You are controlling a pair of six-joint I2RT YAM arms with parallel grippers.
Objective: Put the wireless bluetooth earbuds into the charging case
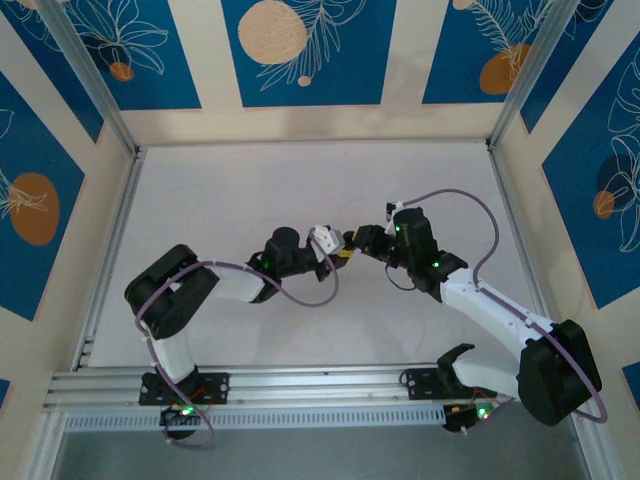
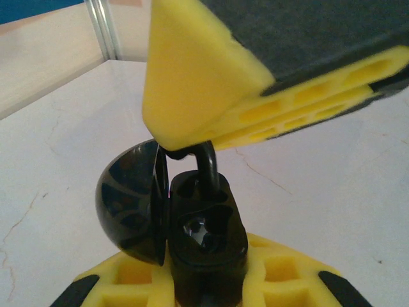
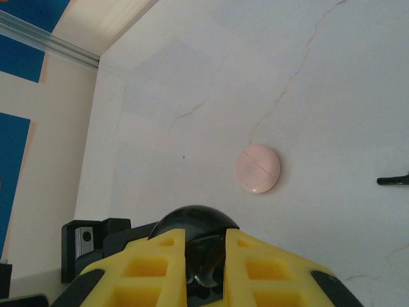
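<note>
Left wrist view: charging case (image 2: 204,236) open, one earbud (image 2: 206,158) at its mouth.
Black case pinched between the fingers of the left claw (image 2: 204,278), glossy lid (image 2: 128,198) swung aside. Right claw (image 3: 204,256) pressed together on the earbud, which touches the case's top. Pink disc (image 3: 258,169) lies on the white surface (image 3: 319,96), well apart from the claws. A small black piece (image 3: 393,180) lies to its right.
</note>
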